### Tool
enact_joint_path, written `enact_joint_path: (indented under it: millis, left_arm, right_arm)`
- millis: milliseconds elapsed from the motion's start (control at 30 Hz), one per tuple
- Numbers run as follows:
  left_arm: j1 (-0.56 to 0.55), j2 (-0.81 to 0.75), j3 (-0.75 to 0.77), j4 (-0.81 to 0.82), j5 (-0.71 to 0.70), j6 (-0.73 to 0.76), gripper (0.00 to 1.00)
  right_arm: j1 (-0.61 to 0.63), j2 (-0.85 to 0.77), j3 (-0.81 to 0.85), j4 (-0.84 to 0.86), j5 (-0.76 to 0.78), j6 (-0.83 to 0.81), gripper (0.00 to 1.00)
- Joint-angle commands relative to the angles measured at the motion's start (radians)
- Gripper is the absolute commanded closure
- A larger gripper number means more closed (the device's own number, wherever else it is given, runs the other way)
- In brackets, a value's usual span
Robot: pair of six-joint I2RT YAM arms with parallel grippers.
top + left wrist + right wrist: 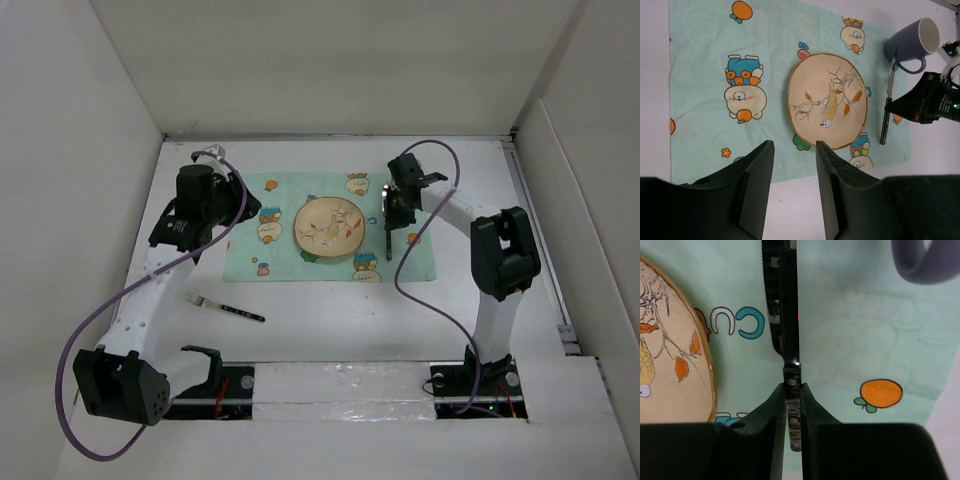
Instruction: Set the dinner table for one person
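Top view: 1 white dinner table (330,330) fills the floor, w/ 1 placemat (300,190), 1 plate (328,228) on it, and 1 fork (225,308) on bare top. L wrist: left gripper (795,147) spread, nothing btwn fingers, above mat edge; 1 mug (912,42) beyond plate. R wrist: right gripper (793,390) pinches 1 knife (789,305) by its handle, beside plate.
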Motion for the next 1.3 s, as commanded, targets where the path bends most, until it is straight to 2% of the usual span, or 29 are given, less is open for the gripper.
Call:
enact_joint_path:
  millis: [0, 400, 633, 733, 767, 800, 867, 900, 1000, 1267]
  left_arm:
    - [-0.001, -0.021, -0.013, 0.008, -0.025, -0.016, 0.64]
    - [-0.001, -0.007, -0.022, -0.015, -0.034, -0.028, 0.63]
    - [-0.001, 0.013, 0.003, -0.101, -0.111, -0.059, 0.61]
    - [-0.001, -0.001, 0.004, -0.150, -0.177, -0.106, 0.64]
    - [-0.001, -0.013, 0.000, -0.168, -0.186, -0.129, 0.66]
    - [-0.001, -0.021, -0.005, -0.188, -0.274, -0.182, 0.71]
    - [-0.001, -0.042, -0.023, -0.248, -0.310, -0.227, 0.74]
    - [-0.001, -0.048, -0.034, -0.266, -0.333, -0.273, 0.77]
    - [-0.001, -0.094, -0.088, -0.337, -0.334, -0.347, 0.80]
    - [-0.001, -0.260, -0.218, -0.579, -0.262, -0.640, 0.82]
  right_arm:
    - [0.004, 0.008, 0.054, 0.038, -0.019, -0.004, 1.00]
    - [0.004, 0.039, 0.025, 0.026, -0.051, 0.031, 1.00]
    - [0.004, 0.037, 0.031, 0.015, -0.037, 0.030, 0.82]
    - [0.004, 0.017, 0.033, 0.014, -0.045, 0.028, 0.73]
    - [0.004, 0.008, 0.033, 0.010, -0.051, 0.027, 0.71]
    - [0.004, -0.001, 0.031, 0.010, -0.057, 0.030, 0.66]
    - [0.013, -0.050, 0.017, 0.018, -0.089, 0.031, 0.60]
    - [0.013, -0.068, 0.014, 0.020, -0.102, 0.030, 0.53]
    - [0.024, -0.148, 0.004, 0.007, -0.160, 0.013, 0.43]
    - [0.119, -0.461, -0.212, 0.079, -0.247, 0.001, 0.43]
